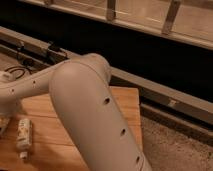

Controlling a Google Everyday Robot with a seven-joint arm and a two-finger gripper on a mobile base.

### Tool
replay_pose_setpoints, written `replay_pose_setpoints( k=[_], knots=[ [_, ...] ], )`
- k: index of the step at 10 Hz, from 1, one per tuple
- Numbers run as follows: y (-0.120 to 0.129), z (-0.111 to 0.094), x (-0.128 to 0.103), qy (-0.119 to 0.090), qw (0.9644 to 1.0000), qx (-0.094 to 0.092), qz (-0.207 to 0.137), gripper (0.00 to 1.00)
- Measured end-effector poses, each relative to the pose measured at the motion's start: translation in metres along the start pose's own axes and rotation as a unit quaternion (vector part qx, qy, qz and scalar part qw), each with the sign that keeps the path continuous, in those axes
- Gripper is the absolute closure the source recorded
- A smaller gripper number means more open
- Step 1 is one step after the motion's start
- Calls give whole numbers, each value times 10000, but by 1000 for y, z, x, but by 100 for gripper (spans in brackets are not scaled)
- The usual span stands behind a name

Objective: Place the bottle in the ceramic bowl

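The bottle (23, 136) is slim and whitish with a pale label. It lies on its side on the wooden table (125, 102) near the front left, cap toward me. My arm (90, 115) sweeps across the middle of the view and covers the table's centre. The ceramic bowl is hidden behind the arm. My gripper (3, 123) is at the far left edge, just left of the bottle and mostly cut off by the frame.
A dark wall with a pale ledge (165, 95) runs behind the table. Cables (22, 65) lie at the back left. A speckled floor (175, 147) lies beyond the table's right edge.
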Motion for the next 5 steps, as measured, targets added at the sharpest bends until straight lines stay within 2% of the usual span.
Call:
replay_pose_setpoints(
  k=[3, 5],
  knots=[
    [-8, -2, 2, 155, 9997, 198, -76, 35],
    [-27, 2, 13, 245, 9993, 266, -8, 35]
  ],
)
